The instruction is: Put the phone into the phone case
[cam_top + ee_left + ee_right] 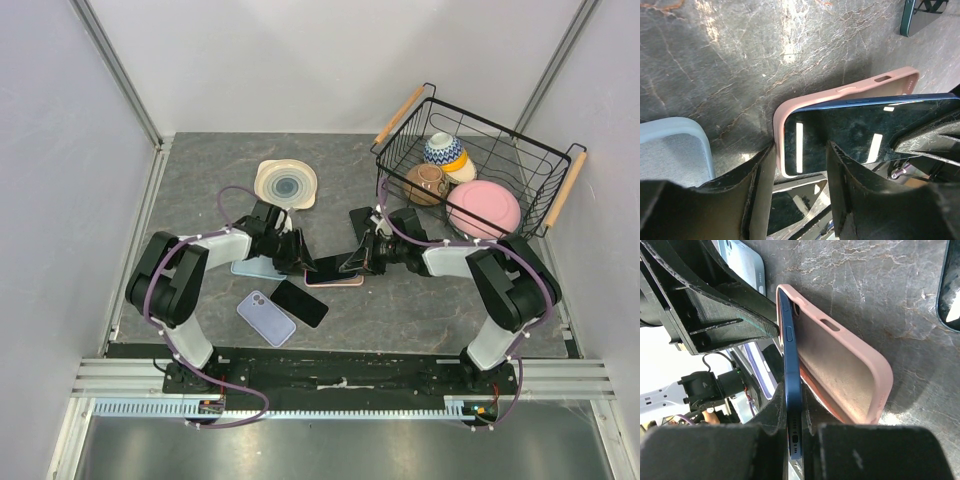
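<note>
A pink phone case [338, 281] lies open side up at the table's middle. It also shows in the left wrist view [850, 89] and the right wrist view [845, 370]. My right gripper [796, 415] is shut on the bottom end of a blue phone [792, 365]. It holds the phone tilted, with the far end down in the case and the near end raised above the case rim. The phone's dark screen [850, 125] faces up. My left gripper [800, 150] is open, its fingers [760, 175] straddling the case's left end. The left finger is against the case corner.
A light blue case [252, 267], a lavender phone [265, 317] and a black phone [299, 302] lie near the left arm. Another dark phone [360, 218] lies behind the right gripper. A patterned plate [286, 184] sits at the back. A wire basket [400, 165] with bowls stands back right.
</note>
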Controlling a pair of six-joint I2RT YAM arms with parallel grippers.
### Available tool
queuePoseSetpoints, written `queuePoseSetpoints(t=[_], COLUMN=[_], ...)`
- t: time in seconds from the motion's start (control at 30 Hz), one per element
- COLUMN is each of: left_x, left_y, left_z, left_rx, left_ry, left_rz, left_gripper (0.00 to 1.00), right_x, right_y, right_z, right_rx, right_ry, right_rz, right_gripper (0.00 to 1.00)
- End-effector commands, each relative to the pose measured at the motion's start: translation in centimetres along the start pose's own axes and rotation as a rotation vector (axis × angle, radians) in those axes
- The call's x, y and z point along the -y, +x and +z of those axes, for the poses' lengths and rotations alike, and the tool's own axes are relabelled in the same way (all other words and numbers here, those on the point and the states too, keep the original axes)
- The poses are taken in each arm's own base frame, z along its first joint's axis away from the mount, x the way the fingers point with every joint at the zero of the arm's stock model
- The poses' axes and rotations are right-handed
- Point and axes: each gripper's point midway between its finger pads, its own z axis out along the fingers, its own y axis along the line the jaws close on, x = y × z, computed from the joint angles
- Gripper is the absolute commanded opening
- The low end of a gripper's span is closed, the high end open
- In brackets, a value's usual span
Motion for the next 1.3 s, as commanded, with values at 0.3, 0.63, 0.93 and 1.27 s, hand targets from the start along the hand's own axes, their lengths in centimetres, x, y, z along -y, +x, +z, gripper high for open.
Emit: queuePoseSetpoints(t=[0.3, 0.63, 0.93, 1.27], left_x=[2.1, 4.7, 7.0, 9.2], left_y=[-1.2, -0.4, -0.5, -0.6], left_z=[-0.9, -0.2, -1.2, -2.7], left_rx=[0.039, 0.09, 0.177, 0.279], left_ry=[-0.065, -0.129, -0.12, -0.068], left_rz=[0.127, 0.236, 0.259, 0.288], left_gripper=[0.5, 0.49, 0.47, 0.34], right_x=[9.4, 11.4, 12.6, 12.6], right_y=[4.2, 5.0, 6.1, 6.6], right_z=[1.3, 1.0, 1.0, 1.2], right_rx=[-0.059, -0.088, -0.13, -0.138], right_ry=[0.332, 0.412, 0.455, 0.464], right_rz=[-0.002, 0.014, 0.013, 0.006], right_gripper=[0.0, 0.09, 0.21, 0.35])
